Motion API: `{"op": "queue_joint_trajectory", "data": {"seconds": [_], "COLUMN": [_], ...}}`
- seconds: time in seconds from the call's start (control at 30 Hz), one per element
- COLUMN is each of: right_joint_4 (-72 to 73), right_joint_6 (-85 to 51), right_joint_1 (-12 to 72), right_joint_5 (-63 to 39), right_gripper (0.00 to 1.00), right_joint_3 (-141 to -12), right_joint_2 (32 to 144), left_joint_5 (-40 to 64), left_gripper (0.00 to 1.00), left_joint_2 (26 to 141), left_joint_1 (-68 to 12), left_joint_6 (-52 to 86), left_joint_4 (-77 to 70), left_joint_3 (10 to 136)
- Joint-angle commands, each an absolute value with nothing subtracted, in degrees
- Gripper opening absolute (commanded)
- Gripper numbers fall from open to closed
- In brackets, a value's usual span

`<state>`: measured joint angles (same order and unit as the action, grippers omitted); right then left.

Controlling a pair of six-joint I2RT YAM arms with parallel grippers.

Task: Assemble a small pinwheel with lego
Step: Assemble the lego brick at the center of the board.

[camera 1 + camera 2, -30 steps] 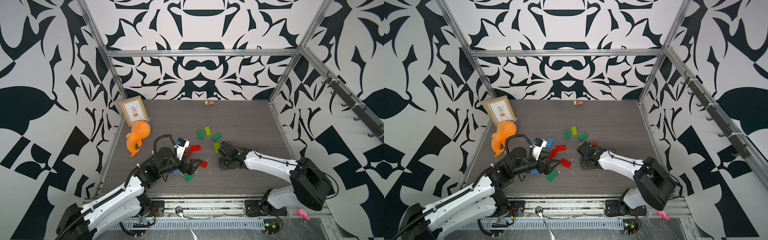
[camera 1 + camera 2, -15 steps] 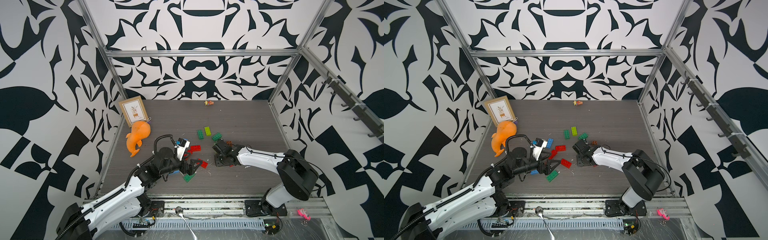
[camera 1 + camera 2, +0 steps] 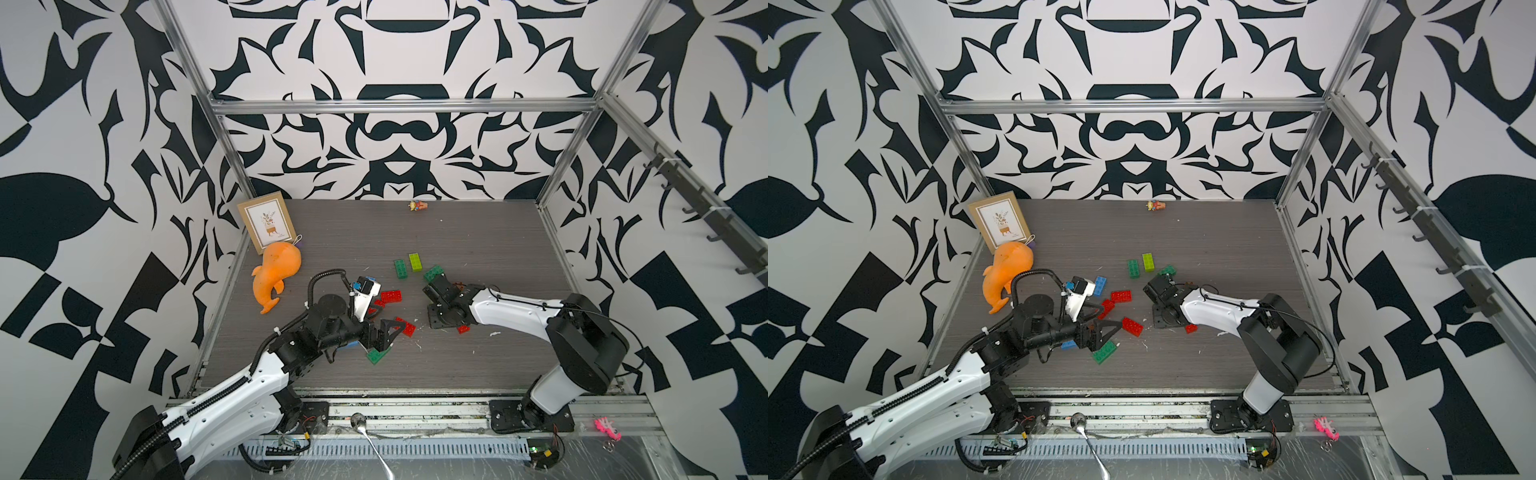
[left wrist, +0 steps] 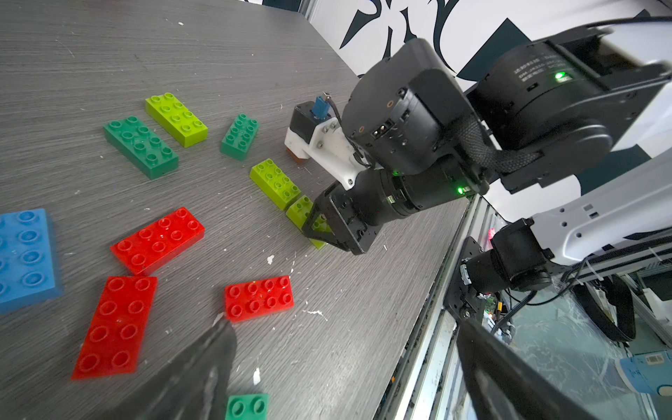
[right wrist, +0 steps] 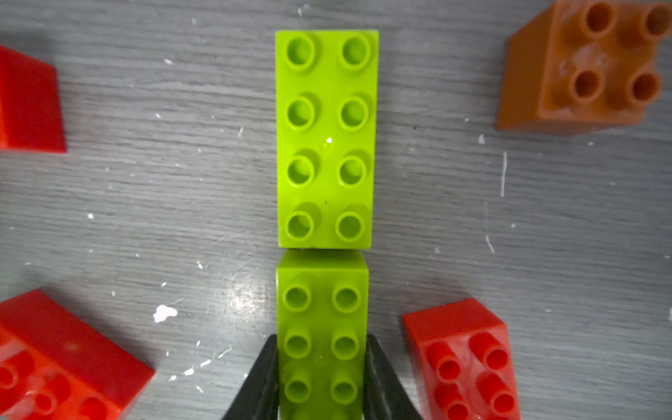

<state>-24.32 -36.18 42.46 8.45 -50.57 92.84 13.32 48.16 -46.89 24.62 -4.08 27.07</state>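
Now, above the grey table (image 3: 478, 257) the left gripper (image 3: 384, 332) hangs wide open and empty, near the scattered red bricks (image 4: 158, 240). The right gripper (image 5: 322, 345) is closed narrowly on the long sides of a lime brick (image 5: 322, 291), which lies flat, its short end touching a second lime brick (image 5: 325, 138). A small orange brick (image 5: 582, 69) sits apart.
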Motion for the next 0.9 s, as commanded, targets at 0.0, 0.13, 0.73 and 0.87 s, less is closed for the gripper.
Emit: {"op": "queue_joint_trajectory", "data": {"seconds": [0.0, 0.13, 0.73, 0.87], "right_joint_4": [-26.0, -26.0, -25.5, -25.2], "right_joint_6": [-35.8, -35.2, -34.4, -34.3], "right_joint_1": [42.0, 41.9, 40.8, 40.8], "right_joint_5": [9.7, 9.1, 8.2, 8.0], "right_gripper": [0.29, 0.33, 0.4, 0.38], "right_joint_3": [-52.1, -52.6, -53.9, -54.0], "right_joint_2": [92.7, 93.2, 93.9, 94.1], "left_joint_5": [14.2, 14.2, 14.1, 14.0], "left_gripper": [0.99, 0.99, 0.99, 0.99], "left_joint_2": [48.1, 48.5, 49.2, 49.0], "left_joint_1": [-47.0, -46.9, -47.0, -47.0], "left_joint_6": [25.2, 25.1, 25.0, 25.0], "left_joint_4": [-5.3, -5.4, -5.4, -5.4], "left_joint_3": [26.2, 26.3, 26.4, 26.3]}}
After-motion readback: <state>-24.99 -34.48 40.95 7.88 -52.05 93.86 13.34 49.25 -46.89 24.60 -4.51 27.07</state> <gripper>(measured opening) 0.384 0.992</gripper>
